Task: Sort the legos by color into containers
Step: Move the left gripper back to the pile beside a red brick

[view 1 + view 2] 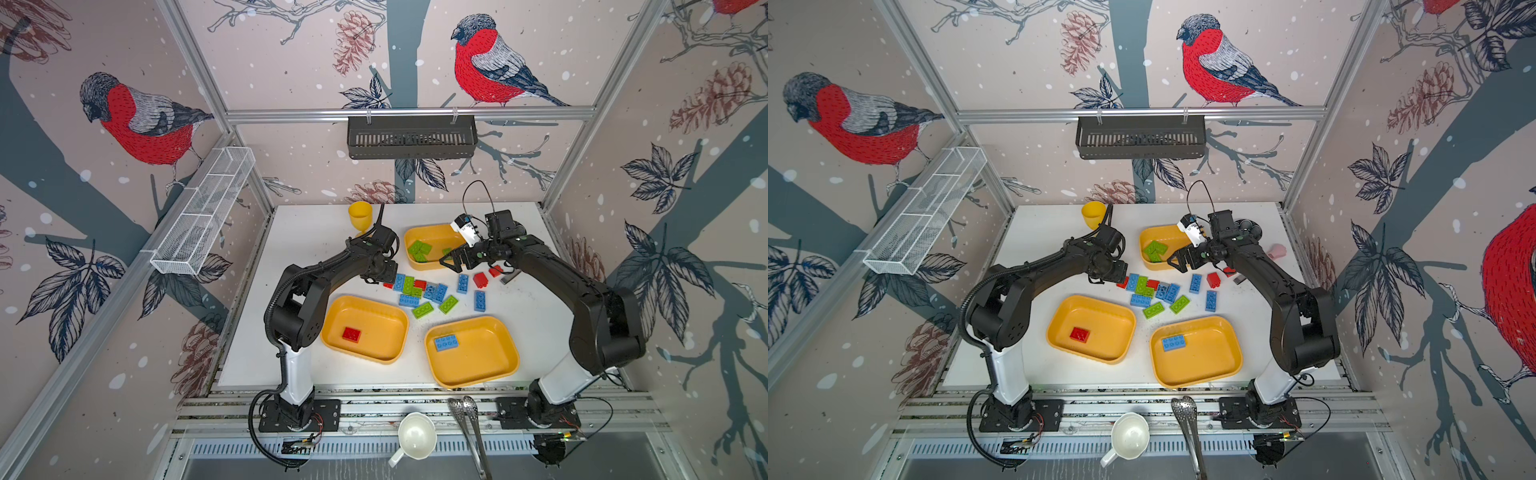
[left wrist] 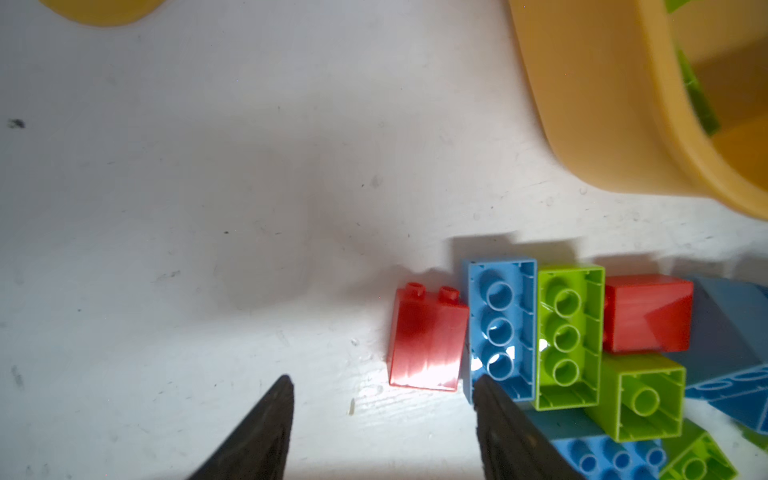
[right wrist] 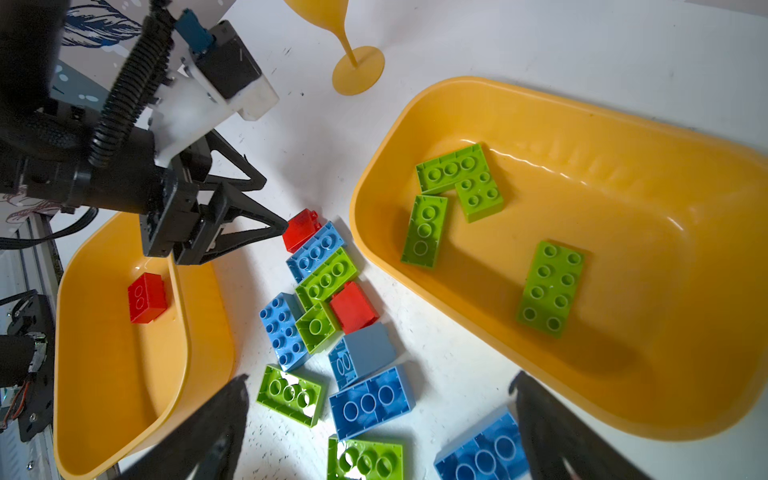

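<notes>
Because the left arm's wrist covers it in both top views, I read the left claw (image 2: 382, 399) from the wrist views only. The far tray (image 1: 432, 232) is partly covered by the right arm and runs off the frame in the left wrist view. A small dark item (image 1: 510, 276) beside the right arm is too unclear to name.

Loose legos (image 1: 419, 291) lie packed on the bench (image 1: 307, 232) between the three trays; a yellow goblet (image 1: 360, 216) stands at the far edge. The far tray holds green legos, the near left tray (image 1: 382, 324) one red, the near right tray (image 1: 486, 353) one blue.

Left claw: jaws apart, nothing between them. A small red lego (image 2: 426, 340) lies just ahead of the gap, touching a blue lego (image 2: 500, 324). One fingertip overlaps that blue lego's corner; contact I cannot confirm. Right claw (image 3: 380, 378): jaws wide apart, empty, above the loose legos beside the far tray.
</notes>
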You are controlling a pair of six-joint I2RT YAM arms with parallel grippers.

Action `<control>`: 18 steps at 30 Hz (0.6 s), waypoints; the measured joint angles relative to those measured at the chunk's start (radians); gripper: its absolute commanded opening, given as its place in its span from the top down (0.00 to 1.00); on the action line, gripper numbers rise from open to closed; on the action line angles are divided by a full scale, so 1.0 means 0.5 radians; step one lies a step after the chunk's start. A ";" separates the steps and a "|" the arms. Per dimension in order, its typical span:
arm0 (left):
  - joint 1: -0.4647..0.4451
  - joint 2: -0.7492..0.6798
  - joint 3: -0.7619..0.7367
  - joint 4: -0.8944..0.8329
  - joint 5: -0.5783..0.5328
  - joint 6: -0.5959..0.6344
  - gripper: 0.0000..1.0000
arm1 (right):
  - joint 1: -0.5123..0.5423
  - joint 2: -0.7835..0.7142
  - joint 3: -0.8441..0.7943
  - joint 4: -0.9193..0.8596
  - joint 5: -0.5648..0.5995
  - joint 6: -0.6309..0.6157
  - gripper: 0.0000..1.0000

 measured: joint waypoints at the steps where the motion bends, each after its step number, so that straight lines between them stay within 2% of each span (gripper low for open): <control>1: 0.000 0.009 -0.002 0.005 0.000 0.012 0.33 | 0.007 0.000 -0.011 0.008 0.001 0.001 0.01; 18: -0.047 0.097 -0.044 0.088 0.065 0.026 0.41 | 0.010 -0.065 -0.123 0.021 0.018 0.011 0.01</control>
